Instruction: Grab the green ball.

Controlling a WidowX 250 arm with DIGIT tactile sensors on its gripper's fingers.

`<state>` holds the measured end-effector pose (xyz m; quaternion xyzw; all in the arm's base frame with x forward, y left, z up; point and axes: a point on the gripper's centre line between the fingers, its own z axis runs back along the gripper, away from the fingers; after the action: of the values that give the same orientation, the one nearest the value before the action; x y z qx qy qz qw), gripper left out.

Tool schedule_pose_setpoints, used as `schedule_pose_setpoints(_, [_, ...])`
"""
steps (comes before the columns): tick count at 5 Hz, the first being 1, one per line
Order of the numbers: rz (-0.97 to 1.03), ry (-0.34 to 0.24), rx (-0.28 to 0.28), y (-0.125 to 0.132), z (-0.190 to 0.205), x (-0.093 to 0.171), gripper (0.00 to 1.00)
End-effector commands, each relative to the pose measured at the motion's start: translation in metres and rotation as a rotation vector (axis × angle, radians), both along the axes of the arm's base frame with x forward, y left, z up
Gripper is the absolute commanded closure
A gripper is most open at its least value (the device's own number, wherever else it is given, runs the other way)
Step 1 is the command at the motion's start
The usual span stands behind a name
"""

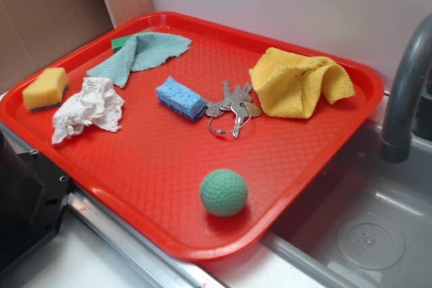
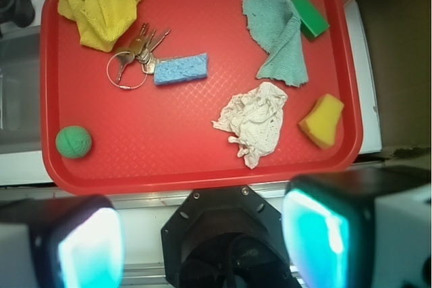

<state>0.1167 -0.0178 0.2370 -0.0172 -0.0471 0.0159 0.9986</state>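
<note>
The exterior view looks down at a slant from beside the sink (image 1: 378, 234), close to the red tray (image 1: 169, 166), with the wall behind. The wrist view looks nearly straight down from higher up, past the pincer (image 2: 202, 241) at its bottom edge, taking in the whole tray (image 2: 202, 160). The 2 views share the tray and its contents, seen with left and right swapped.
</note>
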Motion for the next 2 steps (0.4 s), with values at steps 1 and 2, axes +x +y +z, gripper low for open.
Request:
schedule_pose_setpoints(1, [0.000,0.000,0.000,0.000,0.000,0.000,0.00])
schedule_pose_setpoints(2, [-0.251,-0.010,-0.085,-0.040,-0.049,0.017,0.00])
